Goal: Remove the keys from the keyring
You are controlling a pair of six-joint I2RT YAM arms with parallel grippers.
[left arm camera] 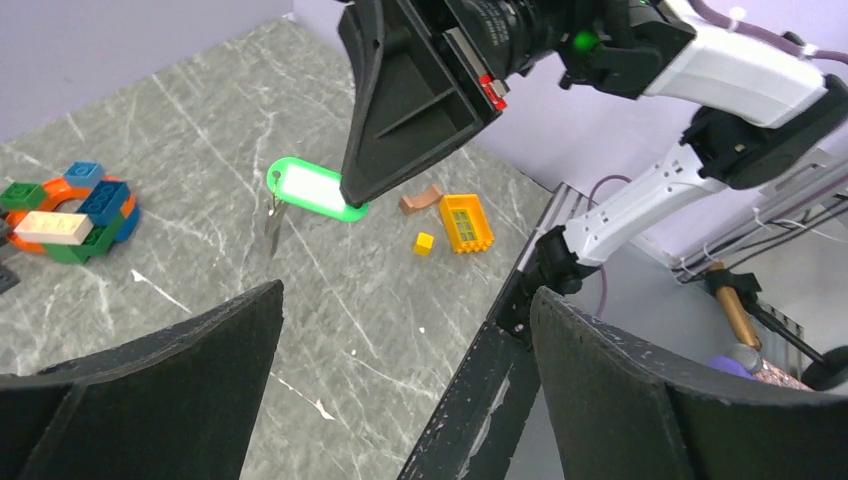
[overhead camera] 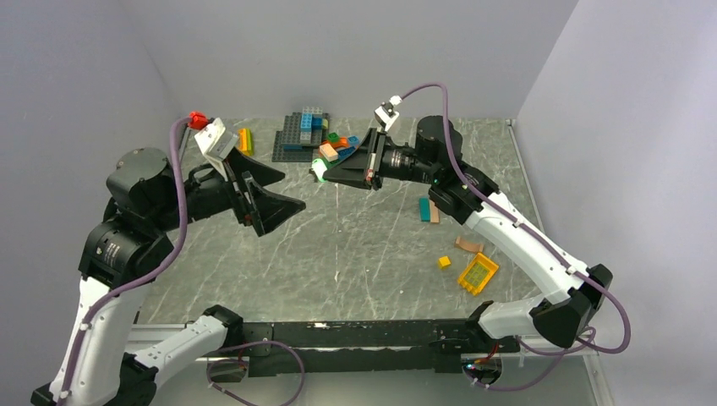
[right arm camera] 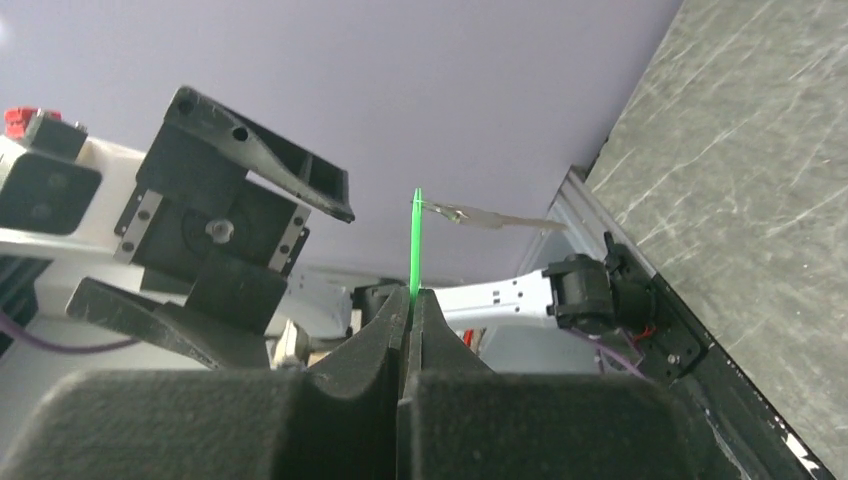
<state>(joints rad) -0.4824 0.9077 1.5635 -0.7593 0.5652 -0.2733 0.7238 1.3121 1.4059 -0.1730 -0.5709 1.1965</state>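
Observation:
A green key tag (overhead camera: 319, 168) is held in the air above the table's back middle, with my right gripper (overhead camera: 326, 174) shut on one end of it. In the left wrist view the tag (left arm camera: 312, 190) carries a small keyring (left arm camera: 273, 178) at its free end, and one metal key (left arm camera: 275, 222) hangs from it. The right wrist view shows the tag (right arm camera: 415, 240) edge-on between the closed fingers (right arm camera: 440, 330), the key (right arm camera: 495, 217) sticking out sideways. My left gripper (overhead camera: 292, 191) stands open just left of the tag, apart from it and holding nothing.
A grey baseplate (overhead camera: 294, 137) and a heap of coloured bricks (overhead camera: 338, 145) lie at the back. A teal brick (overhead camera: 424, 209), a tan brick (overhead camera: 467, 245), a small yellow brick (overhead camera: 444, 262) and a larger yellow brick (overhead camera: 478, 273) lie on the right. A black rail (overhead camera: 355, 334) runs along the near edge.

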